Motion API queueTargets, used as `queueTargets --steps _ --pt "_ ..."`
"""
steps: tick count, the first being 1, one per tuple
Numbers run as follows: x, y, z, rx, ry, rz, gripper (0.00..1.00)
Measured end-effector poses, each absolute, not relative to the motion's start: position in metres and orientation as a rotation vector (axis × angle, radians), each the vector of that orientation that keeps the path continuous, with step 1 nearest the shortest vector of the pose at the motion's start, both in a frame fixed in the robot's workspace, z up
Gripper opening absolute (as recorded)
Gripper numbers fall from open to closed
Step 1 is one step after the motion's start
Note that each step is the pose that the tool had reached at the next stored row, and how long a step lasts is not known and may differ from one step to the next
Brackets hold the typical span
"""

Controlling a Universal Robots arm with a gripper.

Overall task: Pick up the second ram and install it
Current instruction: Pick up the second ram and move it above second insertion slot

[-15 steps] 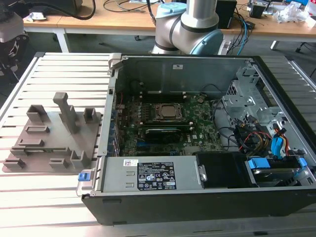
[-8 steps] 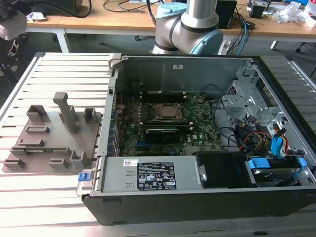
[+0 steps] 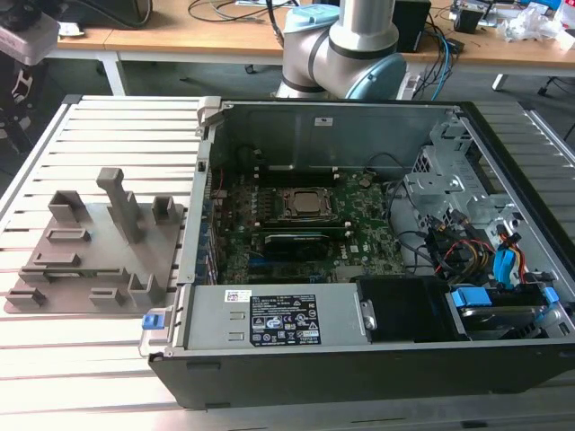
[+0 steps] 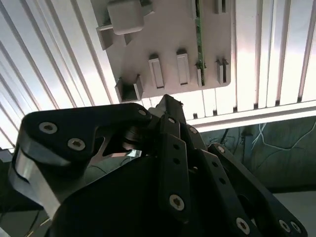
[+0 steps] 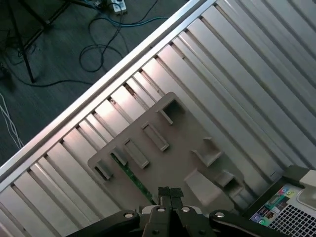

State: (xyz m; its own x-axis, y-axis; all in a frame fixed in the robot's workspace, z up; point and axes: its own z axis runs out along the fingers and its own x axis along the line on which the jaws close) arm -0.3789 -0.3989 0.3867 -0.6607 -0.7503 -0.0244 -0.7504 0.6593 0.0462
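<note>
Slots in the gray holder (image 3: 94,247) on your slatted surface (image 3: 90,359) hold the second ram (image 5: 129,174), which stands on its thin edge in one slot along the holder's rim. Your pincer (image 5: 170,192) hangs above the holder, tips pressed together with nothing between them. Your open computer case (image 3: 314,135) sits just beside the holder, with the green motherboard (image 3: 368,238) inside.
</note>
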Motion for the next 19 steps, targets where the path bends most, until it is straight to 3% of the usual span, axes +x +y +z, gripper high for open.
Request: queueTargets --steps 19 --pt "-0.3789 -0.3989 0.3868 -1.921 2.496 0.081 0.11"
